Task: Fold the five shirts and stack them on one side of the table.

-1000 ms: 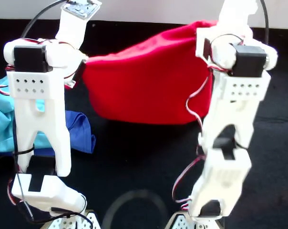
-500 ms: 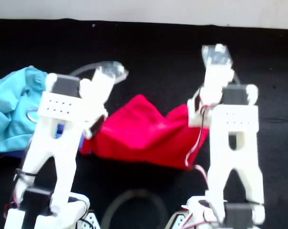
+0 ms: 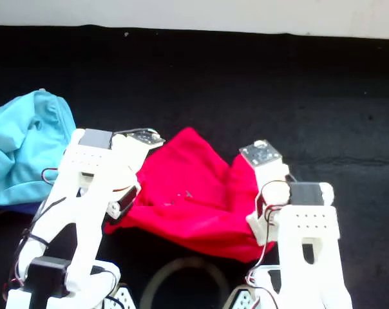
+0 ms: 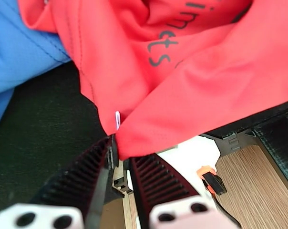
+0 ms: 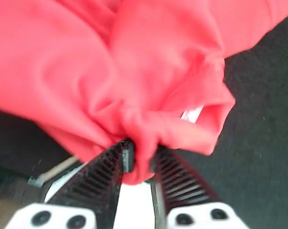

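now shirt (image 3: 194, 199) in left gripper (image 4: 119, 152), right gripper (image 5: 141, 152)

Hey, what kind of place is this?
Probably a robot test bench: a black-covered table, the left claw and right claw both pinching one red shirt, a teal shirt heaped aside.

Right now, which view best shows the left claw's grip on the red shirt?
Left wrist view: left claw pinches the red shirt's edge, close up. High view: arm hides the grip. Right wrist view: right claw's pinch.

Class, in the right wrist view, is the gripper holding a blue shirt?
No, the right gripper is shut on the red shirt.
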`<state>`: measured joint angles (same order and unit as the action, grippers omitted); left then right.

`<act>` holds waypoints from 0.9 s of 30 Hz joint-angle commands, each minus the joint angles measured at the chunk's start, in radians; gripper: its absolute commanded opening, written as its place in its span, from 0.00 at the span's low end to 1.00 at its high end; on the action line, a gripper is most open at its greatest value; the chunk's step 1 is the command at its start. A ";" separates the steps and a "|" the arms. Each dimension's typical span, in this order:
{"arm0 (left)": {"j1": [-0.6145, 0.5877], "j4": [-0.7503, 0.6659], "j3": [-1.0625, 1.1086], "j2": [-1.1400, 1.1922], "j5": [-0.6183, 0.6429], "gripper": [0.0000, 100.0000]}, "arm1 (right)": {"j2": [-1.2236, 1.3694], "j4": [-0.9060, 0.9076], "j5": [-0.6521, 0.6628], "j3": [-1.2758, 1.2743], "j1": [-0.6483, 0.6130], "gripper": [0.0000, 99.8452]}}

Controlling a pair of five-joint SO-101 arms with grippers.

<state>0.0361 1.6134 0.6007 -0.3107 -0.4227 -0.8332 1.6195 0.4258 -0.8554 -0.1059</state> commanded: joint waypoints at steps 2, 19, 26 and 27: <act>-0.013 -0.003 -0.002 -0.033 -0.011 0.01 | -0.076 0.139 0.014 0.257 0.012 0.26; -0.013 -0.017 -0.001 -0.033 -0.009 0.01 | 0.521 -0.262 -0.256 0.348 -0.171 0.33; -0.015 -0.031 -0.001 -0.033 -0.009 0.01 | 0.763 -0.394 -0.256 0.346 -0.226 0.34; -0.015 -0.031 -0.001 -0.033 -0.009 0.01 | 0.792 -0.410 -0.256 0.346 -0.226 0.34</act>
<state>0.0361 1.5888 0.6038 -0.3107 -0.4227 -0.0997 1.2559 0.1818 -0.5117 -0.3222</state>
